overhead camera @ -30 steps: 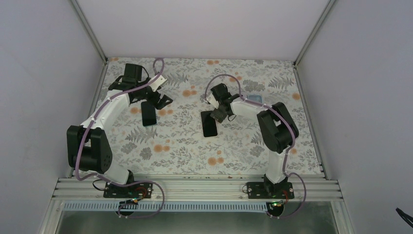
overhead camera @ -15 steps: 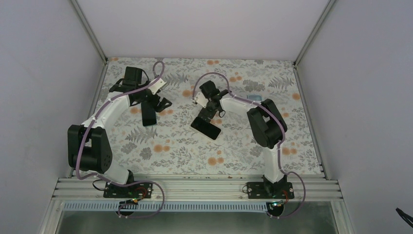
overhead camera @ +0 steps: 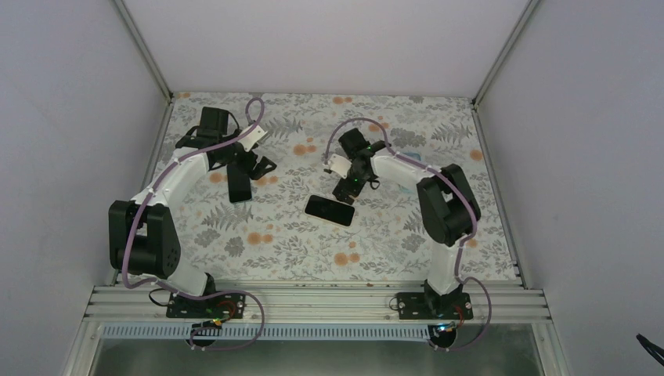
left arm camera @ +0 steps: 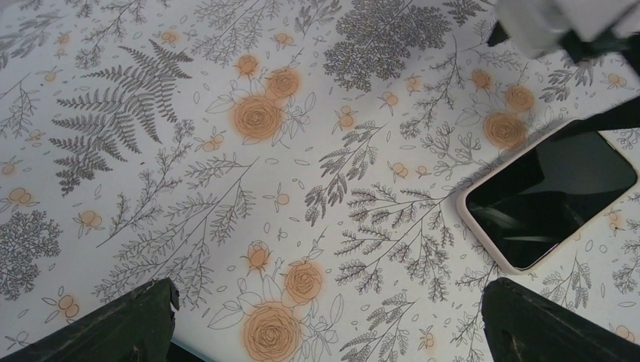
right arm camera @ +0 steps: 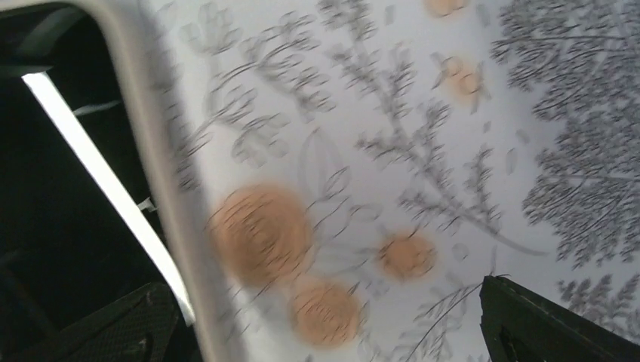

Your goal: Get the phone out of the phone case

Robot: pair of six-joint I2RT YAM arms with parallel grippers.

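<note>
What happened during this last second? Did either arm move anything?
The right hand turned the phone about a quarter turn and pushed it along the table slightly nearer the arm bases, without gripping it. Its fingers now stand open just behind the phone. The left hand and the dark flat item by it barely moved.

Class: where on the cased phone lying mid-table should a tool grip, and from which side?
Probably pinch the phone across its two long edges, coming straight down from above: it lies flat, screen up, and is narrowest that way.
</note>
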